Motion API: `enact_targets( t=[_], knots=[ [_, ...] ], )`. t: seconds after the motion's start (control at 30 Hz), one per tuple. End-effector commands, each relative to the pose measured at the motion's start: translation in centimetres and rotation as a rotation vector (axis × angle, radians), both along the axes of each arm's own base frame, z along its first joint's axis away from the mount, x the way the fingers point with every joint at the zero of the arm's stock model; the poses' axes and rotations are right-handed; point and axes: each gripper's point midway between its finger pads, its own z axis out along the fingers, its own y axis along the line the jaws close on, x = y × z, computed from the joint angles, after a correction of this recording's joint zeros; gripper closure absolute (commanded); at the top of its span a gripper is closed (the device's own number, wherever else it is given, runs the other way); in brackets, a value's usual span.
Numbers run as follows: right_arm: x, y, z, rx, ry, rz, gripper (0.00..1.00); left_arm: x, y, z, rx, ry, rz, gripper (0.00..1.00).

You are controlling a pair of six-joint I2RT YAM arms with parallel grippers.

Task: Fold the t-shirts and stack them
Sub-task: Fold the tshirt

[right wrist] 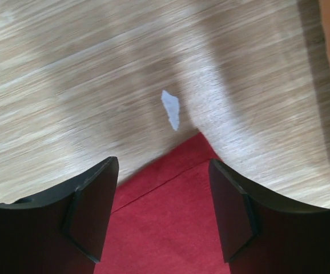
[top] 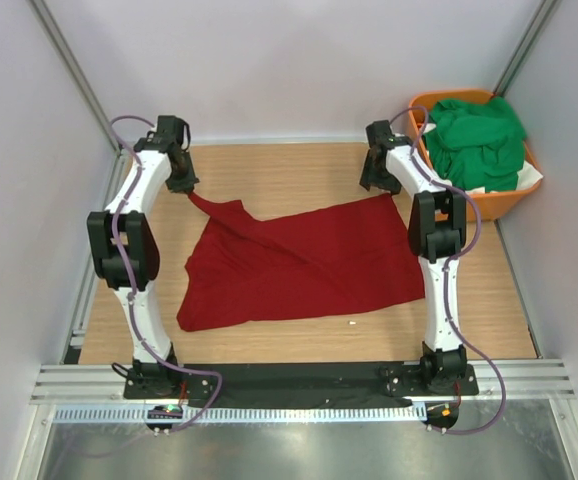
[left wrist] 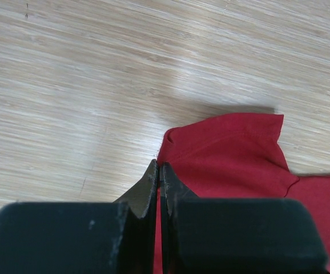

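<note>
Dark red cotton covers the middle of the wooden desk [top: 309, 165]: the dark red t-shirt [top: 299, 265] lies opened out but rumpled beside the orange basket [top: 499, 205], apart from it and not touching it. The basket holds the green t-shirts [top: 479, 140], heaped and hanging over its rim, presumably waiting their turn. The left gripper [left wrist: 159, 188] sits at the shirt corner farthest from the basket. Its fingers are pressed together and appear to pinch the cloth's edge, since a ridge of fabric runs from them back into the body of the shirt. That grip probably serves to anchor one end so the cloth can be drawn flat. The right gripper [right wrist: 162, 168] hangs low over the shirt corner nearest the basket with its fingers spread. They stand on either side of the hemmed point and grip nothing, a stance that suits closing on that corner next. A small pale scrap [right wrist: 170, 109] lies on the bare wood just beyond that point. With both of these corners held, the arms could stretch that edge taut and smooth the wrinkles. No fold shows yet, so the task looks early. The risk is that the spread fingers close on wood rather than cloth.
</note>
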Motion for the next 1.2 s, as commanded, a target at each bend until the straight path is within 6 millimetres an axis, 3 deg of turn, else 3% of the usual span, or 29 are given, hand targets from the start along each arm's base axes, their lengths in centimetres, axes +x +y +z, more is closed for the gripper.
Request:
enact_targets(
  t=[0.0,0.2,0.3,0.33,0.37,0.43,0.53,0.57,0.63,0.67,0.7,0.77,0.8,0.9,1.03,1.17],
  knots=[
    [0.5,-1.6,1.3,-0.031,-0.037,-0.038,0.32,0.7,0.1,1.5,-0.007,-0.033,-0.012,1.00],
    [-0.9,-1.8,-1.2,-0.022,-0.014,-0.046,0.48,0.9,-0.1,1.0,-0.017,-0.025,-0.008,1.00],
    [-1.1,-1.8,-2.3,-0.011,0.004,-0.052,0.65,1.0,-0.2,0.7,-0.024,-0.018,-0.007,1.00],
    [-1.2,-1.9,-2.7,-0.005,0.012,-0.058,0.73,1.1,-0.2,0.6,-0.026,-0.016,-0.003,1.00],
    [-1.1,-1.8,-2.8,0.000,0.011,-0.058,0.88,1.3,-0.3,0.5,-0.028,-0.016,-0.004,1.00],
    [-1.2,-1.9,-2.9,0.003,0.012,-0.061,0.99,1.6,-0.4,0.4,-0.038,-0.020,0.003,1.00],
    [-1.1,-1.9,-2.2,0.012,-0.003,-0.063,0.99,2.2,-0.8,0.3,-0.057,-0.028,0.010,1.00],
    [-1.0,-1.9,-1.5,0.013,-0.018,-0.062,0.99,3.0,-1.0,1.2,-0.066,-0.056,0.005,1.00],
    [-0.5,-2.1,-0.1,0.006,-0.048,-0.071,0.99,3.8,-1.8,1.0,-0.082,-0.051,-0.008,1.00],
    [-0.2,-2.3,1.0,0.000,-0.067,-0.075,0.99,5.3,-2.3,3.1,-0.082,-0.111,-0.026,1.00],
    [0.0,-2.4,2.1,-0.004,-0.083,-0.079,0.99,5.8,-3.2,2.8,-0.081,-0.106,-0.050,1.00],
    [0.4,-3.1,4.5,-0.026,-0.126,-0.099,0.99,7.2,-4.5,4.4,-0.070,-0.160,-0.109,1.00],
    [0.4,-3.4,5.1,-0.033,-0.133,-0.104,0.99,8.1,-5.7,6.4,-0.070,-0.218,-0.144,1.00],
    [0.1,-4.1,7.0,-0.042,-0.162,-0.119,0.99,9.1,-7.3,7.3,-0.065,-0.255,-0.201,1.00],
    [-0.4,-5.5,8.5,-0.058,-0.178,-0.143,0.99,8.3,-8.0,6.9,-0.089,-0.232,-0.238,1.00],
    [-1.0,-7.2,10.6,-0.038,-0.229,-0.193,0.99,6.6,-8.7,8.1,-0.080,-0.243,-0.303,1.00]
  ],
)
